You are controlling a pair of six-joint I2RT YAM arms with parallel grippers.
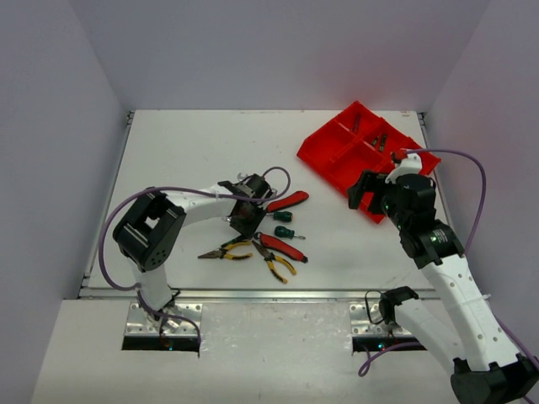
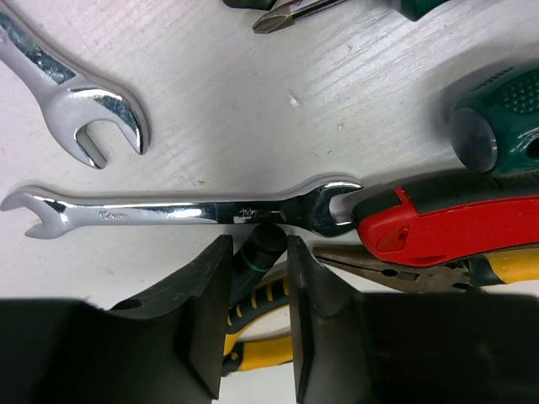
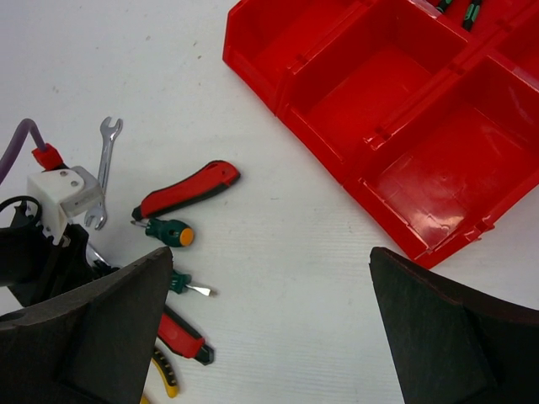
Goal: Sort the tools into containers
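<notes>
My left gripper (image 1: 244,216) is low over the tool pile. In the left wrist view it (image 2: 258,252) is shut on a black-handled screwdriver (image 2: 264,244) with a green ring. A slim silver wrench (image 2: 168,210) lies just past the fingertips, a second wrench (image 2: 80,97) beyond it. A red utility knife (image 2: 455,227), a green screwdriver handle (image 2: 497,118) and yellow-handled pliers (image 2: 253,349) lie around it. My right gripper (image 1: 370,192) is open and empty (image 3: 269,252), above bare table beside the red tray (image 1: 324,164).
The red tray's near compartments (image 3: 286,84) hold nothing; small tools (image 1: 379,140) lie in its far ones. Red utility knives, green screwdrivers (image 1: 284,216) and yellow pliers (image 1: 278,265) lie around the left gripper. Walls enclose the table.
</notes>
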